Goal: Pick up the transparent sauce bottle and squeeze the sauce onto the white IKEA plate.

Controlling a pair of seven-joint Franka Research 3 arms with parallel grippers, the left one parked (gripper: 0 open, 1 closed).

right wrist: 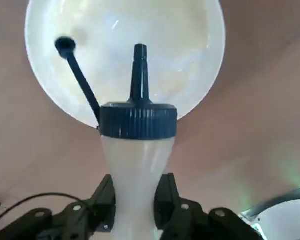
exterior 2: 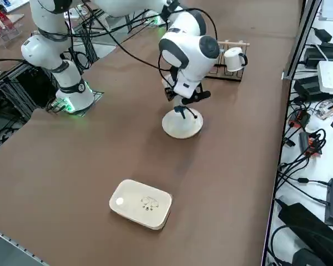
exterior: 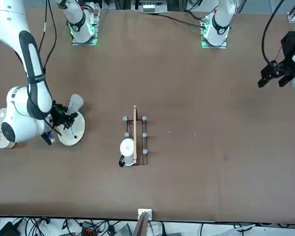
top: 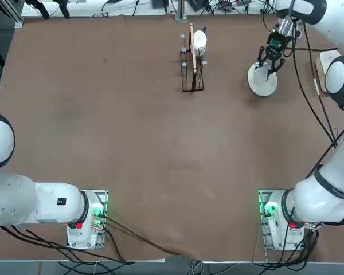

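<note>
1. Brown matting covers the worktop, which is ringed by cables and equipment at its edges, so that the task's things stand out against a plain ground.
2. Over the white IKEA plate, the transparent sauce bottle is held by the right hand, whose fingers are pressed into the bottle's soft body so that it is pinched in at the waist.
3. The bottle is turned nozzle-down, its blue top and spout aimed at the plate's middle; this placing is judged to let any sauce fall inside the rim and not on the matting.
4. The spout's tethered cap hangs open to one side, so the outlet is left free.
5. No clear trace of sauce can be made out on the plate; the squeeze is judged to be under way.
6. A wire rack with a white mug, and a white rounded dish, are kept well apart from the plate and play no part.
</note>
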